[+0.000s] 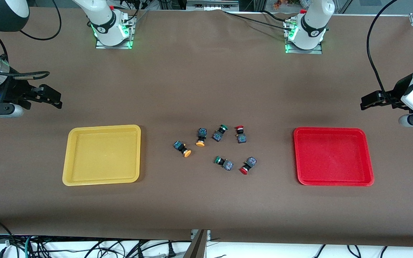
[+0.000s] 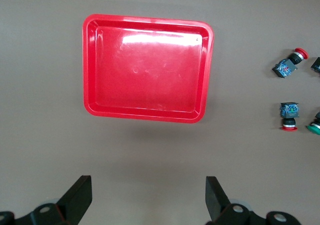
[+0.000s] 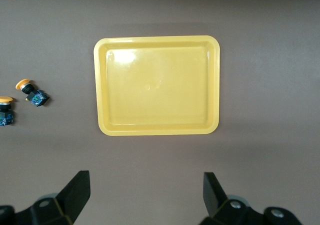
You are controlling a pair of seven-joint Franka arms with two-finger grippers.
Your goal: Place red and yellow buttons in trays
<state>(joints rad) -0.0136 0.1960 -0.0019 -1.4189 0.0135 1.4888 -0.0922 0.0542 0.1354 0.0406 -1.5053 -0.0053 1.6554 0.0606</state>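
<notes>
Both hands, the left hand (image 2: 146, 197) and right hand (image 3: 145, 195), hang wide open and empty above the counter (image 1: 206, 89), six buttons lying between the yellow tray (image 1: 71, 157) and red tray (image 1: 369, 157).

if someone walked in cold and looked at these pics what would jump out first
Most likely the two bright trays on the brown table: the yellow tray toward the right arm's end and the red tray toward the left arm's end, both holding nothing. Between them lies a loose cluster of six small buttons, red-capped, yellow-capped and green-capped. The left gripper and right gripper wait open at the table's ends.
</notes>
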